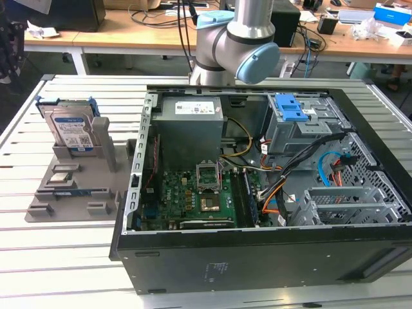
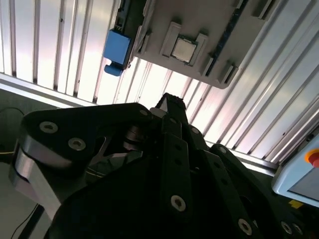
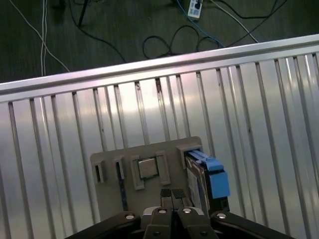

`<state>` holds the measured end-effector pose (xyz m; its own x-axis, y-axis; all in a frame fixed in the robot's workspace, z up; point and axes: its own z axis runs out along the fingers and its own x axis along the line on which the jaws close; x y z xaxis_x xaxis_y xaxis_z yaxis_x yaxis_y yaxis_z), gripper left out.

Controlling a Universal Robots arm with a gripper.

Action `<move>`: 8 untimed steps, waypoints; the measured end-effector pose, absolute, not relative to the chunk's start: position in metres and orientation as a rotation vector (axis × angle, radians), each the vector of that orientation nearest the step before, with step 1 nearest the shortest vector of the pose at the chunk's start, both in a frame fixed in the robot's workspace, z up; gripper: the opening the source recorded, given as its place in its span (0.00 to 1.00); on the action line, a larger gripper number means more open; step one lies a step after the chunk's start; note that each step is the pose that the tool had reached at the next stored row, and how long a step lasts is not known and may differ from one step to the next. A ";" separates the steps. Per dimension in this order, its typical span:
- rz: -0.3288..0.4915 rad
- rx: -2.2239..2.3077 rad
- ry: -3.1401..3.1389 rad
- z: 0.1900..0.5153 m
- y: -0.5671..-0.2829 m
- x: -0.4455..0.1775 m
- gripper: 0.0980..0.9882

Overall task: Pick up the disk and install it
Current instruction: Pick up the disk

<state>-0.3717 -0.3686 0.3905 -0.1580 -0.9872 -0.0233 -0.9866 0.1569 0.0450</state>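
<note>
Disk (image 1: 72,131) is standing upright in the grey holder (image 1: 106,154) on the tabletop (image 1: 19,135), beside the open computer case (image 1: 257,264), so pickup and installing are both remaining; the claw (image 3: 172,194) is hovering over the holder, pressed together, gripping nothing

Open room above disk (image 1: 72,131) (case (image 1: 257,261) beside)

The disk (image 1: 72,132) is silver-grey with a white and blue label and blue rails, its stand (image 1: 106,158) is grey, the table (image 1: 38,257) has silver stripes, and the computer case (image 1: 257,264) is black with a green board (image 1: 193,196).
</note>
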 end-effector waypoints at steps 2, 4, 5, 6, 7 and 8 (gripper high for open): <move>-0.077 2.052 -2.362 0.391 -0.369 -0.372 0.01; -0.077 2.069 -2.347 0.391 -0.369 -0.372 0.01; -0.077 2.080 -2.336 0.391 -0.369 -0.372 0.01; -0.077 2.099 -2.319 0.391 -0.369 -0.372 0.01; -0.077 2.107 -2.311 0.391 -0.369 -0.372 0.01; -0.077 2.116 -2.303 0.391 -0.369 -0.372 0.01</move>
